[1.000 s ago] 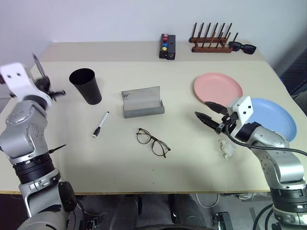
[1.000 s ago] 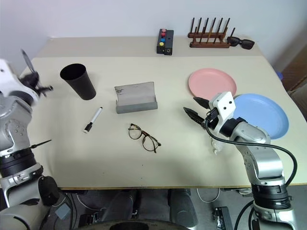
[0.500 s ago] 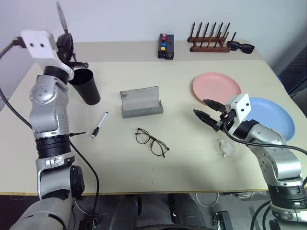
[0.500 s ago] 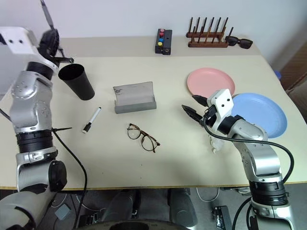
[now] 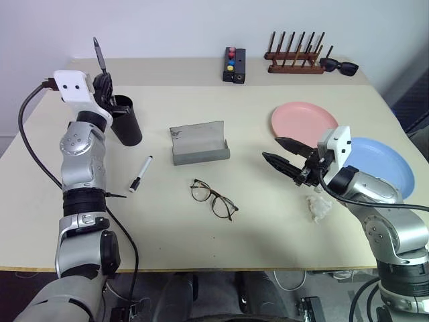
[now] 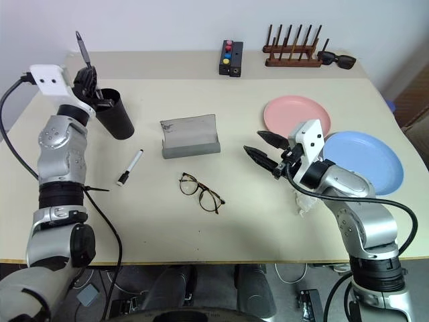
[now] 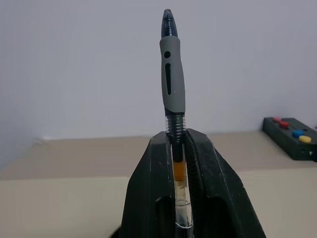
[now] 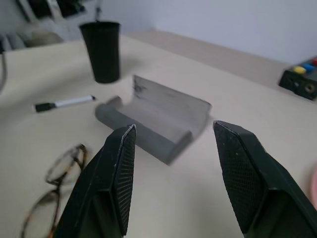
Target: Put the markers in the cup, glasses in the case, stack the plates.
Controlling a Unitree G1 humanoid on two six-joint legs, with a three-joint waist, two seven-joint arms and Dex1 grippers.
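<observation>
My left gripper (image 5: 102, 84) is shut on the dark grey marker (image 7: 173, 89), which stands upright in it, right beside the left rim of the black cup (image 5: 127, 124). The white marker (image 5: 141, 174) lies on the table in front of the cup. The grey case (image 5: 198, 144) stands open at mid-table, with the tortoiseshell-framed glasses (image 5: 213, 199) lying in front of it. The pink plate (image 5: 305, 122) and the blue plate (image 5: 382, 164) lie side by side on the right. My right gripper (image 5: 270, 147) hovers open, left of the plates, pointing at the case (image 8: 158, 116).
A black box with coloured buttons (image 5: 234, 64), a wooden peg rack (image 5: 295, 60) and black sunglasses (image 5: 338, 66) line the far edge. A crumpled white scrap (image 5: 318, 206) lies under my right forearm.
My left arm has swung in from the far left, carrying the grey marker to the cup's rim. My right gripper has crept a little left and up, still open.
</observation>
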